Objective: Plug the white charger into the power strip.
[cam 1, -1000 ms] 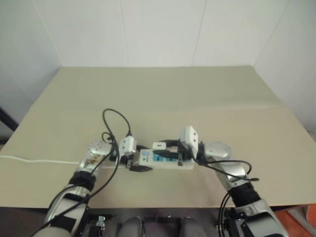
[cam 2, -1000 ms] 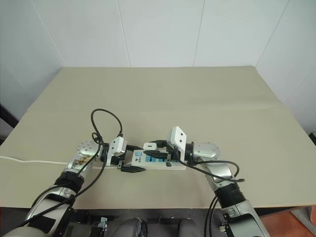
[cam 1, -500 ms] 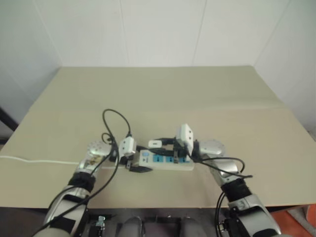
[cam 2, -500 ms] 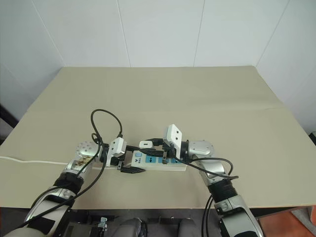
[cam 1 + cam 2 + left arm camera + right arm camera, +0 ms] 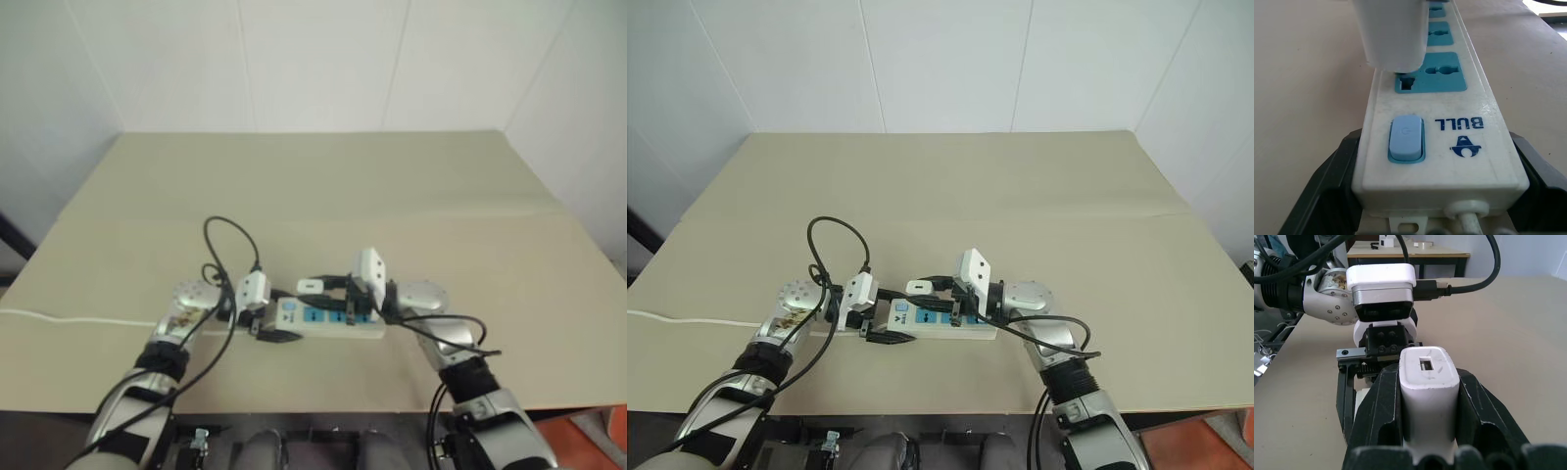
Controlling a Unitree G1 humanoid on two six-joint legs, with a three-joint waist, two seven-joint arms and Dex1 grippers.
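A beige table (image 5: 323, 186) carries a white power strip (image 5: 328, 319), lying lengthwise near the table's front edge, about midway between its left and right edges. The strip has blue socket panels on top, and its thin white cord (image 5: 69, 318) runs off toward the table's left edge.

My left gripper (image 5: 263, 318) holds the switch end of the strip, one black finger on each long side, with the jaws spread wide around it. In the left wrist view the pale blue switch (image 5: 1406, 138) sits nearest that gripper, with the printed word BULL beside it, then the first blue socket panel (image 5: 1432, 73).

My right gripper (image 5: 1429, 396) is clamped on the white charger (image 5: 1428, 382), a small cube with a slot in its upward face, one black finger pressed to each side. The charger (image 5: 1393, 32) hangs over the first socket panel, still a little way above the openings. Its prongs have not entered them.
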